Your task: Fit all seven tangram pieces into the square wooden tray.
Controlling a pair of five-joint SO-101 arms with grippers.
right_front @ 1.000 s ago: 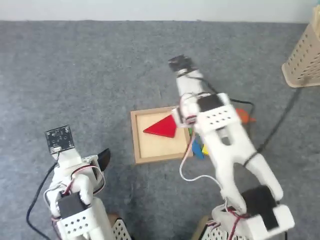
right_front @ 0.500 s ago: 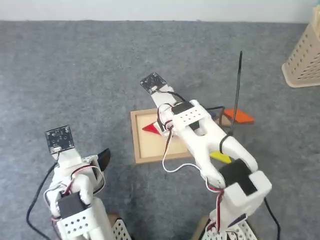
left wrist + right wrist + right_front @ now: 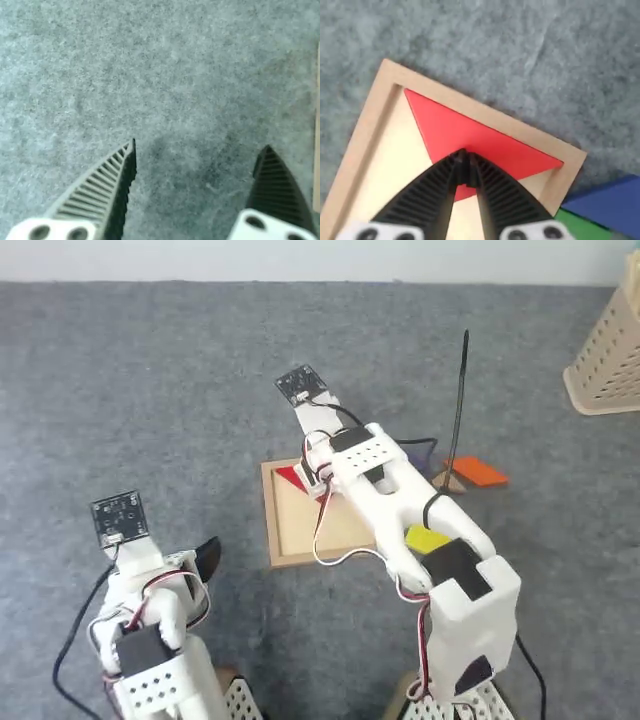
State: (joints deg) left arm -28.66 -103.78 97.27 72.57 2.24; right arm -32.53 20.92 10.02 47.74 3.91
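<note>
The right gripper (image 3: 465, 156) has its two black ribbed fingers (image 3: 439, 186) pressed together, with barely a slit between them. Their tips come down on the red triangle (image 3: 470, 132) near its point, touching it rather than pinching it. The triangle lies flat inside the square wooden tray (image 3: 369, 131), its long edge snug along one rim and one sharp corner tucked into a tray corner. The rest of the tray floor around the fingers is bare pale wood. Just outside the tray's other near corner, a blue piece (image 3: 607, 200) and a green piece (image 3: 575, 225) lie side by side on the grey carpet (image 3: 485, 35).

From the high view, the right arm stretches over the tray. A yellow piece (image 3: 425, 537) peeks out beside that arm, and an orange piece (image 3: 482, 472) lies farther off to the tray's right.

The left gripper (image 3: 200, 145) has its fingers (image 3: 107, 185) spread wide apart, holding nothing, above bare carpet well to the left of the tray. A pale perforated wooden basket (image 3: 610, 350) stands at the far right edge of the table.
</note>
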